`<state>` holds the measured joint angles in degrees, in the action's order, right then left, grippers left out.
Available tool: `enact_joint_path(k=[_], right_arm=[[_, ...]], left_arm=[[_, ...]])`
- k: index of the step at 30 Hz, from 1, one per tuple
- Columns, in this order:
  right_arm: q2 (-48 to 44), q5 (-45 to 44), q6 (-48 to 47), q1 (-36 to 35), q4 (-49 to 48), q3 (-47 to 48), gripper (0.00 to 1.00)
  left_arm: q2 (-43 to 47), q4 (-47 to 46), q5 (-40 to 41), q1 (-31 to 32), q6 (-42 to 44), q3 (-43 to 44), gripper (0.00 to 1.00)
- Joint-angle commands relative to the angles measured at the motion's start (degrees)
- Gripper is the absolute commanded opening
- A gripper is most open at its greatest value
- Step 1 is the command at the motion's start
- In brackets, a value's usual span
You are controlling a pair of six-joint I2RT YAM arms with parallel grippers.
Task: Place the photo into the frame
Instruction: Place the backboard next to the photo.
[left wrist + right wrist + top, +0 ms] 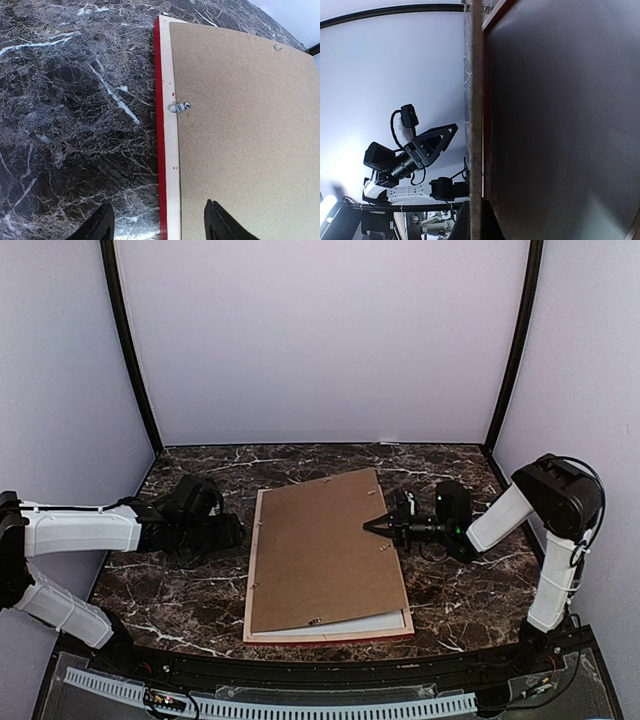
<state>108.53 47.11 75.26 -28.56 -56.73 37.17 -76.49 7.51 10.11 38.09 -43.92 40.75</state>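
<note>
The frame (pixel 330 640) lies face down mid-table, its red edge (pixel 159 100) and pale back rim showing. A brown backing board (pixel 320 550) covers it. My right gripper (pixel 372 527) is shut on the board's right edge. In the right wrist view the fingertips (pixel 476 217) pinch the board (pixel 476 100) edge-on, with a thin gap between it and the frame's red rim (pixel 492 20). My left gripper (pixel 235 532) is open, its jaws in the air just left of the frame's left rim (pixel 161 222) without holding anything. A white strip (pixel 385 623) shows under the board's near right corner. The photo's printed face is hidden.
Small metal clips (pixel 180 106) sit along the board's edges, one near the front (pixel 314 621). The dark marble table (pixel 180 600) is walled by pale panels at the back and sides. The arm bases and a rail run along the near edge (pixel 300 705).
</note>
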Motion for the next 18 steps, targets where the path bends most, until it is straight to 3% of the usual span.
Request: enact_joint_path(k=[1, 18], right_arm=[[-2.40, -0.13, -0.34, -0.62, -4.77, -0.93, 0.00], [-1.85, -1.14, -0.05, -1.75, -5.84, -2.19, 0.00]], left_arm=[[-0.23, 0.29, -0.31, -0.29, 0.23, -0.94, 0.64], [-0.48, -0.12, -0.65, -0.29, 0.23, -1.29, 0.64]])
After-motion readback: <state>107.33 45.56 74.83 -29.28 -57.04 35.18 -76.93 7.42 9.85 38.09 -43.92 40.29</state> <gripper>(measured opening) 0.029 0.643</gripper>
